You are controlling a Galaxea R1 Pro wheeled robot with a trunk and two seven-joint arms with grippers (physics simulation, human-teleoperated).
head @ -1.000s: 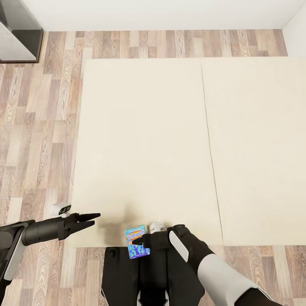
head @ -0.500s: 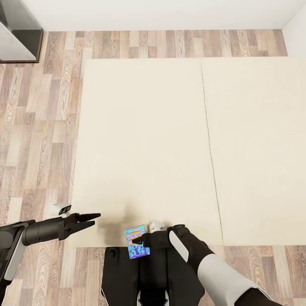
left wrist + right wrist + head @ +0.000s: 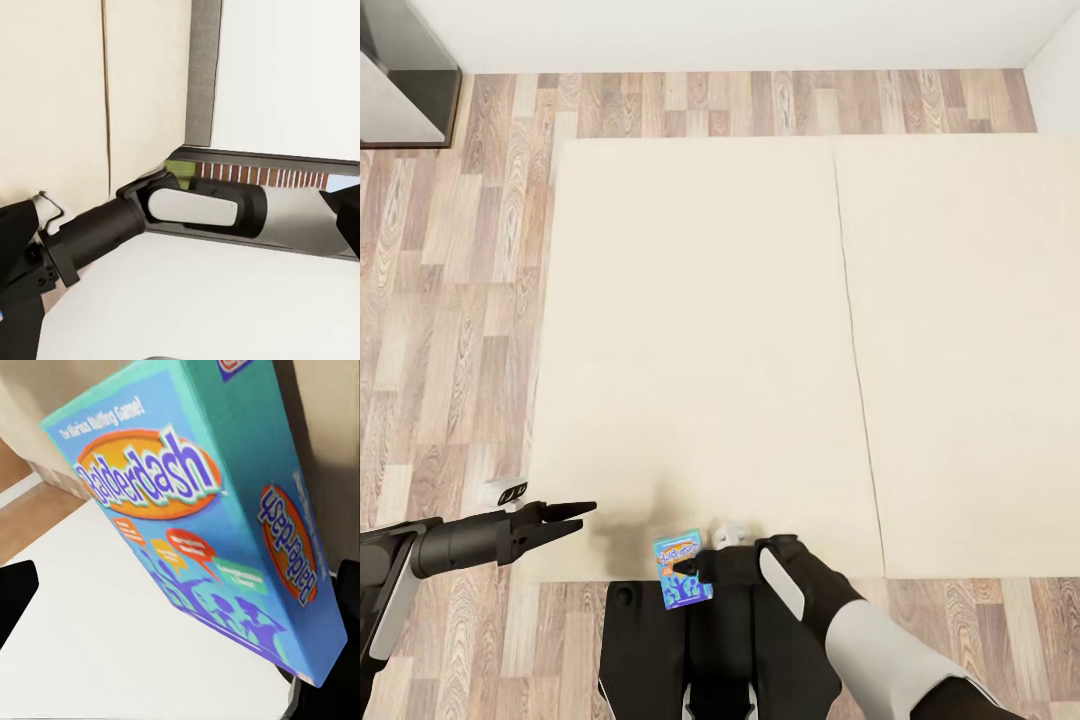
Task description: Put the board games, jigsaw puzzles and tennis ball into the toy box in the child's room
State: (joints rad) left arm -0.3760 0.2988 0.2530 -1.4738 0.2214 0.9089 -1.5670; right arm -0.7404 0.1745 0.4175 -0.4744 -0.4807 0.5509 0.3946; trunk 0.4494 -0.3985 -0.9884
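Nearest the robot's trunk, the right gripper (image 3: pixel 695 572) is wide open around the small blue printed cardboard "Balderdash" board game box (image 3: pixel 682 571), which stands up between its fingers over the bed's near edge. In the right wrist view the box (image 3: pixel 202 502) fills the frame, its printed face and one narrow side showing, with a dark finger (image 3: pixel 341 622) just past its far corner. A box like this is probably light and stiff, with a glossy skin that could slip; it looks best pinched across its thin dimension on the flat faces near the middle, so it cannot pivot.

Off to the left of those fingers, the left gripper (image 3: pixel 572 519) hangs over the bed's corner with its fingers spread open, nothing between them.

Beyond both grippers stretches the large flat cream mattress bed (image 3: pixel 700 330), one seam dividing it, bare ahead of the fingers. Wood plank floor (image 3: pixel 450 300) borders its left and far sides, giving open room to back away. A dark grey table end (image 3: pixel 400 90) sits at the far left corner.
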